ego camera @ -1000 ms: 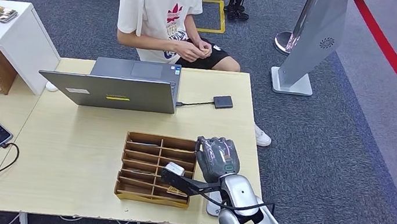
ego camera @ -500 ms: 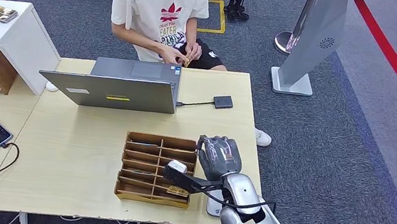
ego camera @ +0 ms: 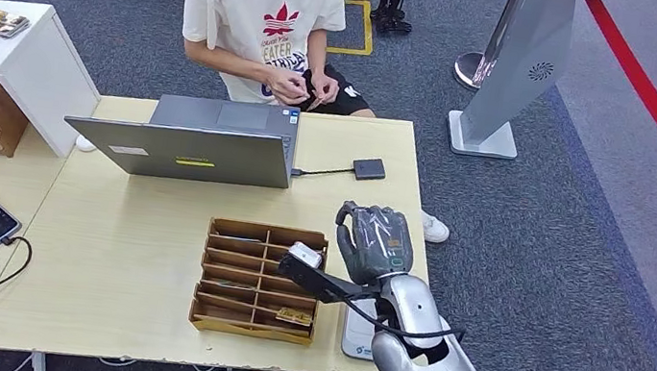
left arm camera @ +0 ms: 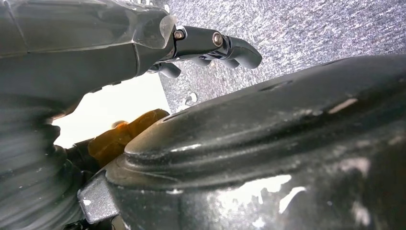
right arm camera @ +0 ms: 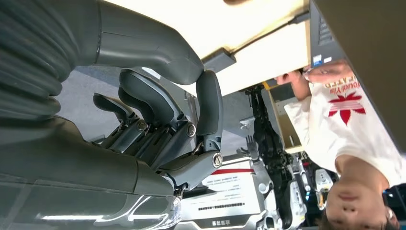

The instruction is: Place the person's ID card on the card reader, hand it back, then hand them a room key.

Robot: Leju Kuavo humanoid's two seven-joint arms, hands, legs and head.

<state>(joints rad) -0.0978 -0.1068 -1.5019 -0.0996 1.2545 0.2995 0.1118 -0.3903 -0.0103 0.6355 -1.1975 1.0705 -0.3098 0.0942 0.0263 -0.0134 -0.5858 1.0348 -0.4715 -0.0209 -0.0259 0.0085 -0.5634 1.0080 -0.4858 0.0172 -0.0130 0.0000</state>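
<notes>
A brown wooden divided tray (ego camera: 259, 280) is sitting on the pale wooden table (ego camera: 121, 253), holding a small yellowish card (ego camera: 292, 315) in a near compartment. The robot's right hand (ego camera: 373, 241) is hovering beside the tray with fingers curled and nothing grasped, while its left hand (left arm camera: 210, 45) is hanging over grey carpet (ego camera: 567, 258), released. Across the table, the seated person in a white T-shirt (ego camera: 266, 17) is holding a small card (ego camera: 313, 104), with the small black card reader (ego camera: 369, 168) lying beside a grey open laptop (ego camera: 190, 142).
</notes>
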